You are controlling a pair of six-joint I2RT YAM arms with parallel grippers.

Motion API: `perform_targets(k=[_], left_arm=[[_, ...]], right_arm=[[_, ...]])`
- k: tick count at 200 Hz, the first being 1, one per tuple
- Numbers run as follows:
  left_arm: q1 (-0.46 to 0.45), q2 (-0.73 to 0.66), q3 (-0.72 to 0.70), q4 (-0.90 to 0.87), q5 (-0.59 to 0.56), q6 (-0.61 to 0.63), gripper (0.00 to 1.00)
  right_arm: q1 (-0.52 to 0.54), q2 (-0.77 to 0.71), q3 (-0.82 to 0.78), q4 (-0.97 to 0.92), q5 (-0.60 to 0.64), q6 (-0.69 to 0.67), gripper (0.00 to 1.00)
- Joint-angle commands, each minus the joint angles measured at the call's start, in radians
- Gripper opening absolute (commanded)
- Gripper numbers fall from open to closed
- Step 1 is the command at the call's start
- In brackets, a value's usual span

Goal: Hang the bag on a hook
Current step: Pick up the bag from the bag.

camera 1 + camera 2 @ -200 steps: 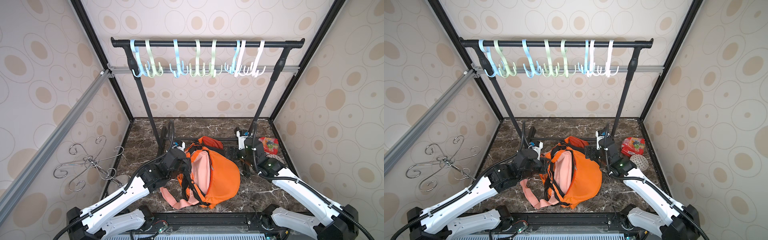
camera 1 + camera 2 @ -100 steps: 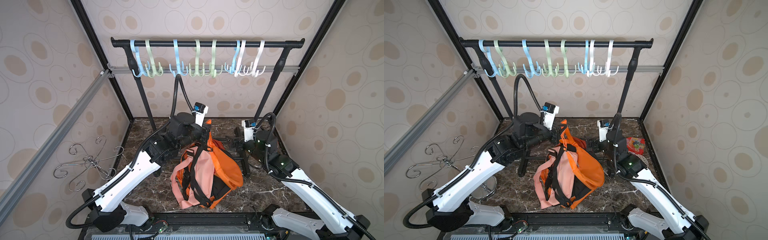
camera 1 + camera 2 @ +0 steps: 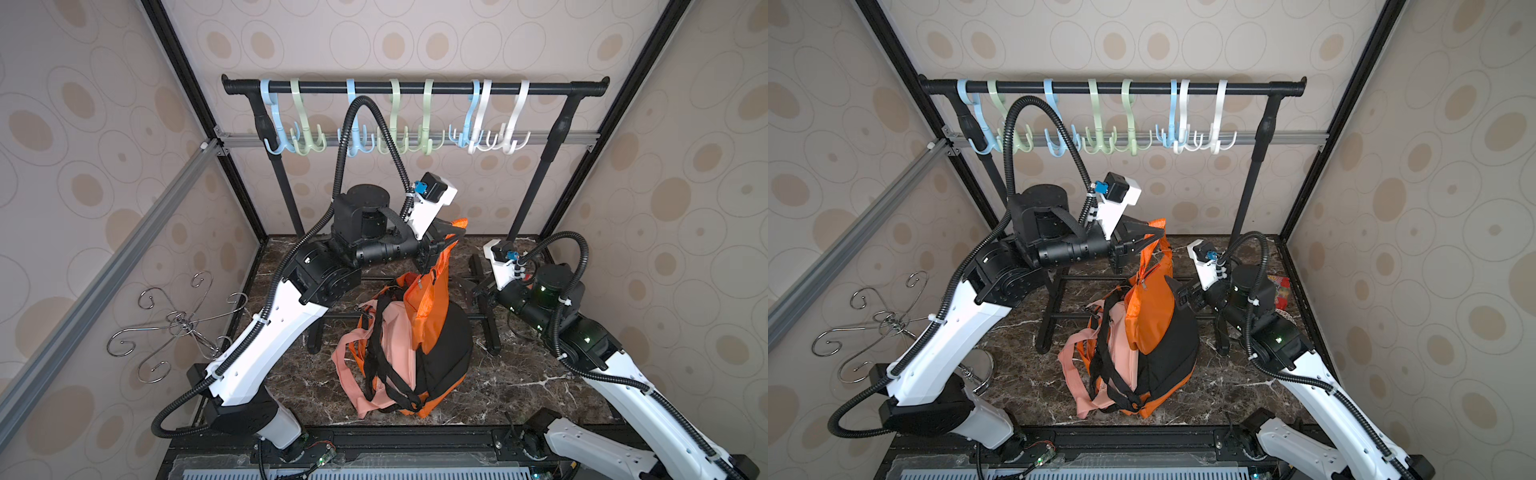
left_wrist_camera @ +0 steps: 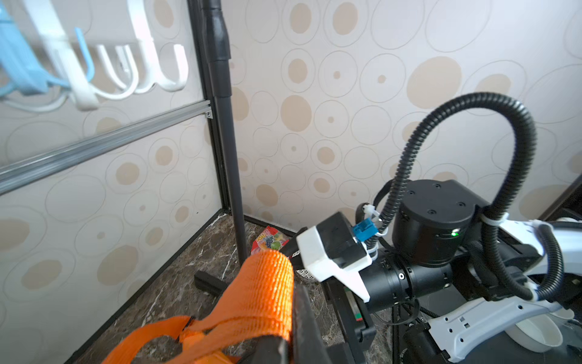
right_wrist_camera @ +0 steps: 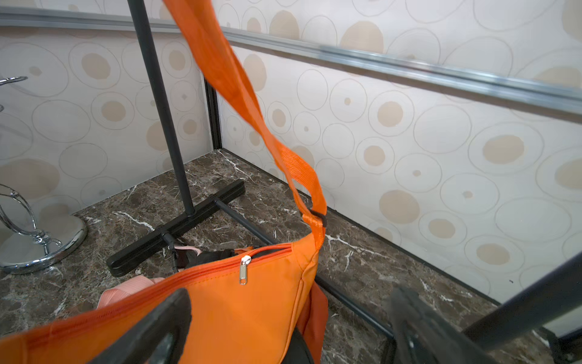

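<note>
Gripping the orange webbing strap (image 3: pixel 441 259), the closed left tool (image 3: pixel 451 232) is holding it up in both top views, while the orange and black fabric backpack (image 3: pixel 432 320) is standing on the marble tabletop (image 3: pixel 519 386), below the black hook rail (image 3: pixel 415 87). In the left wrist view the strap is looping over that tool. The right wrist view is showing the right tool (image 5: pixel 289 312) gaping wide, empty, at the backpack's zipped edge.

An orange fabric backpack (image 3: pixel 430 307) against beige wallpaper (image 3: pixel 457 37) printed with tan-centred rings.
Its panel is black, its straps salmon pink; pale blue plastic hooks (image 3: pixel 351 87), pale green plastic hooks (image 3: pixel 395 95), white plastic hooks (image 3: pixel 523 93); black metal rail (image 3: pixel 449 87); brown marble floor (image 3: pixel 519 374), white-veined.
</note>
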Motion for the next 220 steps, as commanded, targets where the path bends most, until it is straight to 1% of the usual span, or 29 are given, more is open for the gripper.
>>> perform_targets(k=[1, 13, 39, 61, 84, 101, 110, 121, 129, 144, 154, 165, 171, 184, 193, 210, 220], left_arm=[[0.001, 0.032, 0.103, -0.103, 0.104, 0.080, 0.00], [0.004, 0.030, 0.113, -0.118, 0.139, 0.090, 0.00], [0.014, 0.013, 0.111, -0.107, 0.208, 0.081, 0.00], [0.021, -0.013, 0.091, -0.056, 0.268, 0.053, 0.00], [0.028, -0.052, 0.054, 0.001, 0.281, 0.031, 0.00], [0.033, -0.078, 0.022, 0.035, 0.322, 0.010, 0.00], [0.035, -0.091, 0.009, 0.048, 0.344, 0.000, 0.00], [0.038, -0.105, -0.008, 0.054, 0.360, -0.007, 0.00], [0.040, -0.120, -0.023, 0.057, 0.362, -0.009, 0.00], [0.048, -0.161, -0.080, 0.067, 0.356, -0.008, 0.00], [0.058, -0.205, -0.158, 0.103, 0.347, -0.022, 0.00], [0.076, -0.266, -0.268, 0.158, 0.335, -0.043, 0.00], [0.089, -0.300, -0.325, 0.182, 0.312, -0.049, 0.00], [0.111, -0.369, -0.426, 0.196, 0.215, -0.043, 0.00], [0.130, -0.421, -0.491, 0.200, 0.134, -0.037, 0.00], [0.148, -0.498, -0.595, 0.212, -0.087, -0.022, 0.00], [0.152, -0.524, -0.634, 0.216, -0.195, -0.009, 0.05]], right_arm=[[0.008, 0.014, 0.078, 0.034, -0.019, -0.082, 1.00], [0.008, 0.028, 0.120, 0.030, -0.034, -0.109, 1.00], [0.008, 0.100, 0.245, -0.054, -0.124, -0.140, 1.00], [0.008, 0.143, 0.255, -0.035, -0.196, -0.120, 1.00], [0.008, 0.178, 0.239, -0.026, -0.254, -0.085, 1.00], [0.009, 0.176, 0.165, 0.080, -0.223, -0.045, 1.00], [0.009, 0.177, 0.127, 0.145, -0.178, -0.034, 1.00], [0.008, 0.193, 0.118, 0.172, -0.129, -0.032, 1.00], [0.007, 0.206, 0.125, 0.182, -0.083, -0.026, 0.94], [0.006, 0.220, 0.134, 0.218, -0.008, -0.014, 0.68], [0.007, 0.222, 0.148, 0.228, 0.050, -0.003, 0.46], [0.007, 0.215, 0.161, 0.240, 0.130, 0.005, 0.10], [0.008, 0.205, 0.162, 0.255, 0.177, 0.014, 0.00], [0.006, 0.176, 0.160, 0.273, 0.237, 0.017, 0.00], [0.007, 0.155, 0.162, 0.266, 0.258, 0.010, 0.00], [0.008, 0.126, 0.186, 0.219, 0.262, -0.003, 0.00], [0.006, 0.117, 0.202, 0.191, 0.263, -0.003, 0.00]])
